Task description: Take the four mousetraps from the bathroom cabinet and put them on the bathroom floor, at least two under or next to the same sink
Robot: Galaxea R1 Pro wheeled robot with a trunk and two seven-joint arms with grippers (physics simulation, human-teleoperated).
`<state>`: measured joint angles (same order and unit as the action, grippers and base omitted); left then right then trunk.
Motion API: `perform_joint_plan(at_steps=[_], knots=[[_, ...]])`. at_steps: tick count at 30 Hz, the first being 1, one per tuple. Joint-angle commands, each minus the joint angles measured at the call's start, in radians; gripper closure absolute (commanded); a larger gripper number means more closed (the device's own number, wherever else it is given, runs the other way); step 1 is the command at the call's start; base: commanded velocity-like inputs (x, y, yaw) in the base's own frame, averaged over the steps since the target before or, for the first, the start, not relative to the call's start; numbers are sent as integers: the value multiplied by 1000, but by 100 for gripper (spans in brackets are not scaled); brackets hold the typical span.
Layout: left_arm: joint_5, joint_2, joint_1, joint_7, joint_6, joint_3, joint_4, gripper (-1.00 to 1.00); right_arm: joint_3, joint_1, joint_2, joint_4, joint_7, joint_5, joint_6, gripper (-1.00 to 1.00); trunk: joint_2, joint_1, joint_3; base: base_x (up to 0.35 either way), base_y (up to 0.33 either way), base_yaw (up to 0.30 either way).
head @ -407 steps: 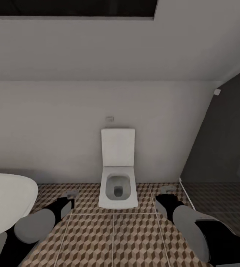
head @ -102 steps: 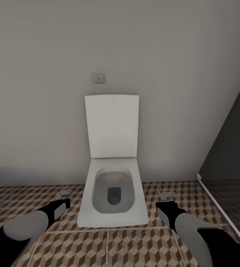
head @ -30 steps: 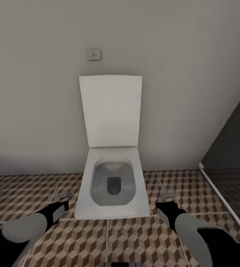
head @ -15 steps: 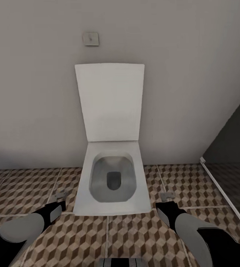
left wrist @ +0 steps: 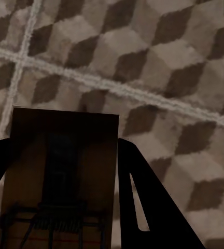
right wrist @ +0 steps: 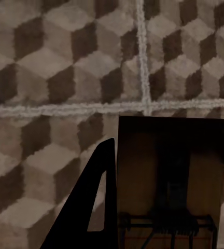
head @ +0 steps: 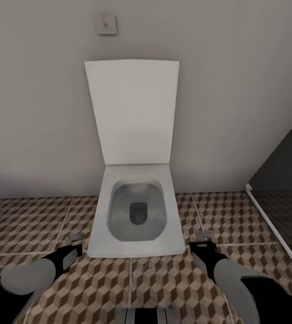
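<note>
My left gripper (head: 76,238) is low at the left over the cube-patterned bathroom floor (head: 29,225). It is shut on a flat dark-brown mousetrap (left wrist: 63,171) with grey wire, held between its black fingers (left wrist: 143,202) above the tiles (left wrist: 169,52). My right gripper (head: 203,235) is low at the right, shut on a second mousetrap (right wrist: 171,171) beside its black finger (right wrist: 91,207) over the tiles (right wrist: 50,52). Both traps hang a little above the floor. The cabinet and the sink are out of view.
A white squarish toilet (head: 134,211) with its tall lid raised stands straight ahead between the two arms, against a grey wall with a flush plate (head: 105,24). A glass shower partition with a white sill (head: 272,225) runs along the right.
The camera has moved closer to the toilet, which now looks larger and nearer. Both grippers keep their places in the picture, still shut on their mousetraps.
</note>
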<state>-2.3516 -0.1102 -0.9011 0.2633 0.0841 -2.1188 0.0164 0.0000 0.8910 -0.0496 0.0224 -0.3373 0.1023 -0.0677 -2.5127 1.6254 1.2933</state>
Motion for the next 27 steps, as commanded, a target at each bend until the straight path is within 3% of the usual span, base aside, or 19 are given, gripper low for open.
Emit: perform_joint_plan(at_steps=[1, 11, 17, 23, 27], knots=[[-5, 0, -1, 2, 3, -9, 1, 100, 0, 0, 1, 0, -2, 8, 9, 100, -1, 0, 5, 0, 0, 0], [-5, 3, -1, 1, 3, -9, 7, 100, 10, -18, 6, 3, 36, 19, 33, 100, -3, 5, 43, 0, 0, 0], [-5, 3, -1, 1, 3, -9, 8, 100, 26, -18, 10, 10, 143, 76, 28, 100, -4, 7, 67, 0, 0, 0], [-5, 4, -1, -1, -2, -9, 11, 100, 29, -17, 11, 12, 161, 95, 28, 100, -6, 10, 90, 0, 0, 0], [-5, 4, -1, -1, -4, -9, 11, 100, 29, -16, 5, 13, 164, 109, 29, 100, -6, 10, 90, 0, 0, 0]])
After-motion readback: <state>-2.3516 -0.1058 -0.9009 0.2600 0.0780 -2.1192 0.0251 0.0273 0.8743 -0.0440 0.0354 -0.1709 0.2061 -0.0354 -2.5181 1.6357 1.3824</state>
